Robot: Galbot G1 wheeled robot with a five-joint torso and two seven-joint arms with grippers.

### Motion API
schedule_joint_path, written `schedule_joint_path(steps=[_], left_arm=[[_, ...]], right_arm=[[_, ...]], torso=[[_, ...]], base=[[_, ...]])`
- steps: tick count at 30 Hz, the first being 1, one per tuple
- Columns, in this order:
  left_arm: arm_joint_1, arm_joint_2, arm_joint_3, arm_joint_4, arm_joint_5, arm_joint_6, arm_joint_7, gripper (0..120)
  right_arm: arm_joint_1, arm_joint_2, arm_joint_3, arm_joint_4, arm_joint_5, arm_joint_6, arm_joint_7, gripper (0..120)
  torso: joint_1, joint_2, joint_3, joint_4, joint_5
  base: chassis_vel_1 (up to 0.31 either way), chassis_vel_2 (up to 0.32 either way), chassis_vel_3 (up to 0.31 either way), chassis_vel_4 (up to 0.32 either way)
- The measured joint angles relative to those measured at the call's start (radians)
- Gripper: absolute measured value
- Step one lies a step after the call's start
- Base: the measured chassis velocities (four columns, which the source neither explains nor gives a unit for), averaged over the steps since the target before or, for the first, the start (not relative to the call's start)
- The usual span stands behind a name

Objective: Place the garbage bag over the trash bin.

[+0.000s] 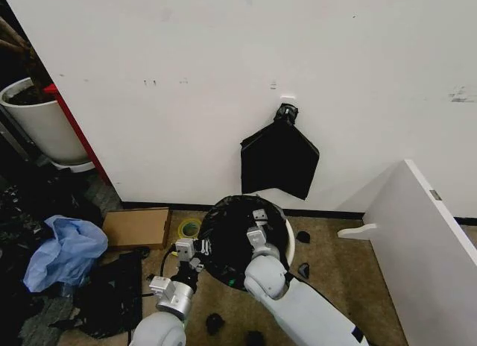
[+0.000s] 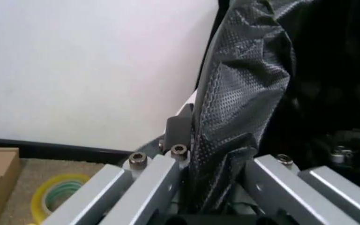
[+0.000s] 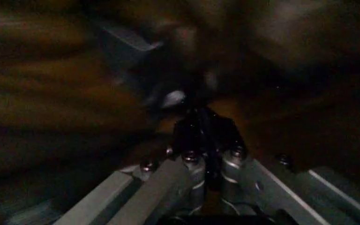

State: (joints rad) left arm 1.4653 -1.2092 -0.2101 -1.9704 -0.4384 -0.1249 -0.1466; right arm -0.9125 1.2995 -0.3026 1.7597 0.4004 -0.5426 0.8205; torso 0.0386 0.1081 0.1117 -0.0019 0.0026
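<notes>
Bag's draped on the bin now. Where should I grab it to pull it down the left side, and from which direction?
Grip the garbage bag at the loose fold hanging over the trash bin rim, where the left gripper already straddles it. Come from outside the bin, fingers either side of the film: it hangs there as a thin vertical sheet. The right gripper is inside the bag's open mouth.

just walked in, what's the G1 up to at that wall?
It's lining the trash bin with the garbage bag. The black bag already drapes over most of the bin's mouth; a strip of white rim is bare on the robot's right. The left end effector is at the bag's left edge, bag film between its fingers in the wrist view. The right end effector is inside the bag, shut on nothing.
</notes>
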Motion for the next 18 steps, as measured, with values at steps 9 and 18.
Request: schedule_joint_path(steps=[9, 18], left_arm=[[-0.015, 0.002, 0.001, 0.012, 0.031, -0.024, 0.020, 1], [-0.057, -0.015, -0.010, 0.036, 0.039, -0.078, 0.045, 1]], right_arm=[[0.104, 0.003, 0.006, 0.094, 0.496, -0.192, 0.130, 0], [0.124, -0.020, -0.054, 0.098, 0.577, -0.192, 0.149, 0]], torso=[[0.000, 0.000, 0.000, 0.0001, 0.0000], [0.000, 0.000, 0.000, -0.0001, 0.0000]], base=[[0.000, 0.000, 0.000, 0.000], [0.000, 0.000, 0.000, 0.000]])
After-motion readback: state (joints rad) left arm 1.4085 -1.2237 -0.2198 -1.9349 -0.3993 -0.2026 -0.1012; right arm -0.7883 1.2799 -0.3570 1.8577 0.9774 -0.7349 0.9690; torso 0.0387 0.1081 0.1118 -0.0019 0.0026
